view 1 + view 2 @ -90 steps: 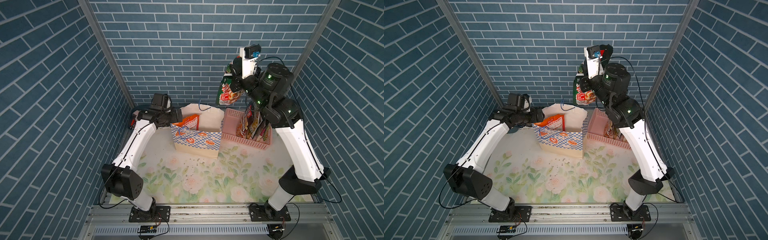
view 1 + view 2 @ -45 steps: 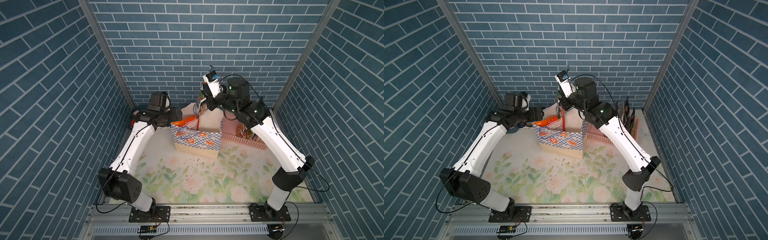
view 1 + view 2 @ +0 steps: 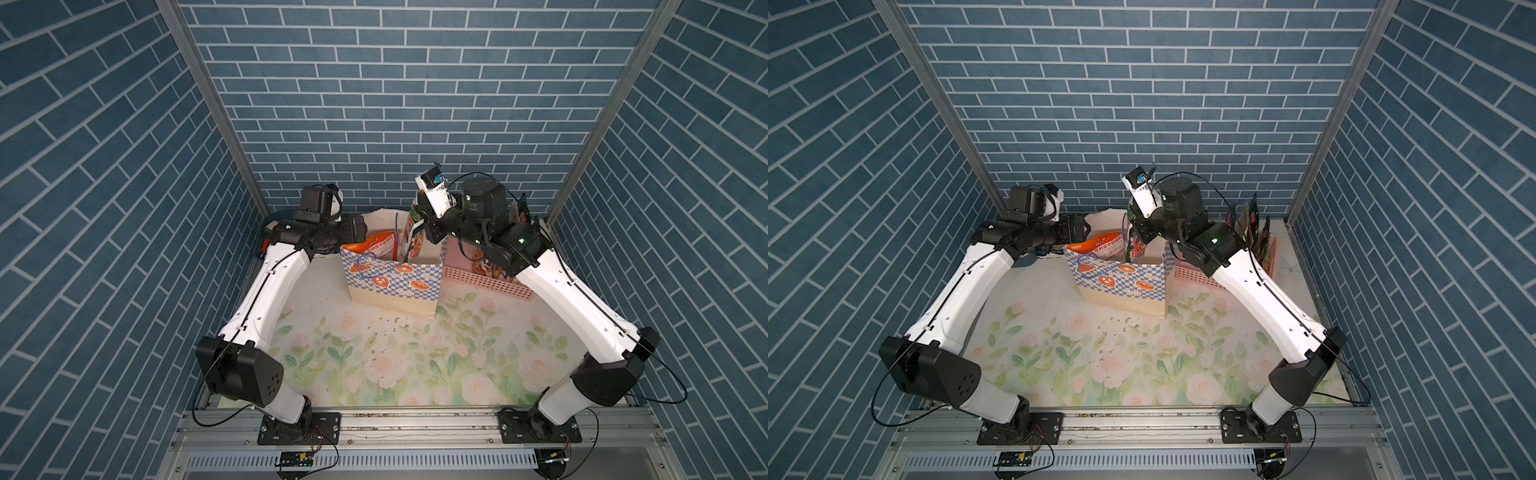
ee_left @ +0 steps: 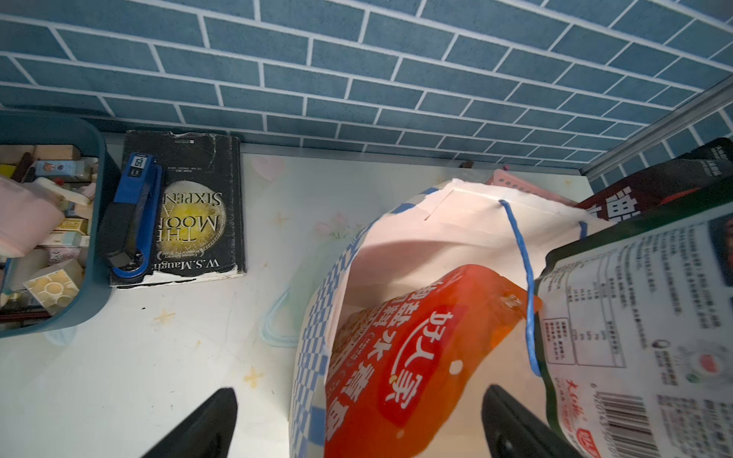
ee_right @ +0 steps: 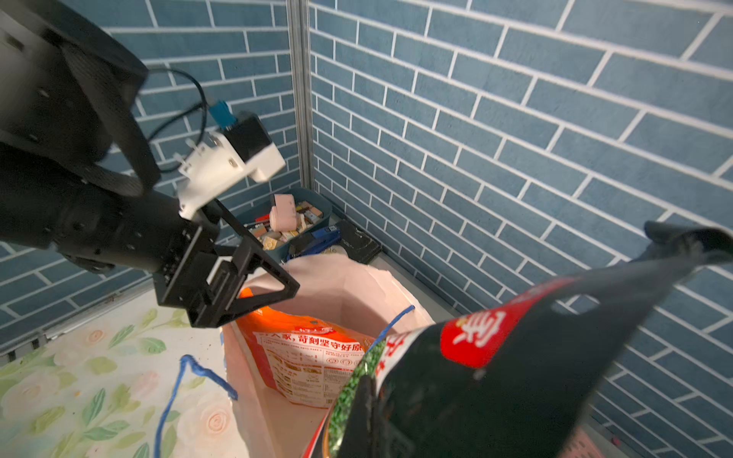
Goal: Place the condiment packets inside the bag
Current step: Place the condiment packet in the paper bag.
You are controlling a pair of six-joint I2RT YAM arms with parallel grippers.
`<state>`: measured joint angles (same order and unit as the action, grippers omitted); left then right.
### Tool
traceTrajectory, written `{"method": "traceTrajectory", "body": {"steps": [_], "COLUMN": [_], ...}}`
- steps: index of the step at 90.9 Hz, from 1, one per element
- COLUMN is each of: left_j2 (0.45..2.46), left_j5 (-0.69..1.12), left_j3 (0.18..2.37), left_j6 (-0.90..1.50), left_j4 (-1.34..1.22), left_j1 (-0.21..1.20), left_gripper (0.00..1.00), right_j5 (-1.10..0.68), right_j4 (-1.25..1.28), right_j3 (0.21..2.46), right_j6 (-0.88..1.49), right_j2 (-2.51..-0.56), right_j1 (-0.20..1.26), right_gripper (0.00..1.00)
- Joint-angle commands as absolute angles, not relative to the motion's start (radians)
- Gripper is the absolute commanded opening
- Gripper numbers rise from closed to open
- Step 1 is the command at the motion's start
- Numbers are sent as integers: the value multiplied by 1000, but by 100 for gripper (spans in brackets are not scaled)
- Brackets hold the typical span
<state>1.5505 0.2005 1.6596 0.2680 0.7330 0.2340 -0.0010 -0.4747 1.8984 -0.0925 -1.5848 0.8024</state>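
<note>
Green-black condiment packet [image 3: 415, 241] is clamped by its upper end in my right claw [image 3: 426, 222], jaws shut on it. It hangs near upright, long axis down, with its lower end at the mouth of the bag [image 3: 395, 286] directly below me. Right arm is nearest, so I judge the drop is mine. Orange packet [image 3: 376, 246] is inside, against the left wall. Blue cord handle [image 3: 397, 230] stands just beside my packet, a snag risk. Left claw [image 5: 246, 285] sits at the bag's left rim, jaws apart, gripping nothing. Open room lies between orange packet and right wall. Spare packets [image 3: 1246, 224] stand in the pink basket [image 3: 486, 282], just beside the bag.
</note>
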Motion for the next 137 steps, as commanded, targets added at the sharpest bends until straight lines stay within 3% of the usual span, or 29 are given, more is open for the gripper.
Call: {"method": "traceTrajectory", "body": {"steps": [1, 29, 66, 104, 137], "left_j2": [1559, 1583, 1612, 1671, 1660], "left_j5": [287, 284, 281, 107, 120], "left_j3": [1644, 1645, 1661, 1701, 1714], "left_j6": [236, 184, 161, 169, 196], "left_j4": [711, 755, 783, 851, 860], "left_j1": [234, 256, 289, 298, 332], "left_gripper": [100, 100, 100, 99, 98], "right_j5": [12, 58, 107, -39, 133], "right_j4": [-346, -325, -327, -433, -511], "right_j3": [1926, 1977, 1829, 1697, 1654], "right_j6": [-66, -67, -40, -168, 17], "right_j2": [-1528, -1525, -1500, -1506, -1489], "right_j1": [806, 804, 754, 727, 729], "right_gripper": [0, 0, 0, 0, 0]}}
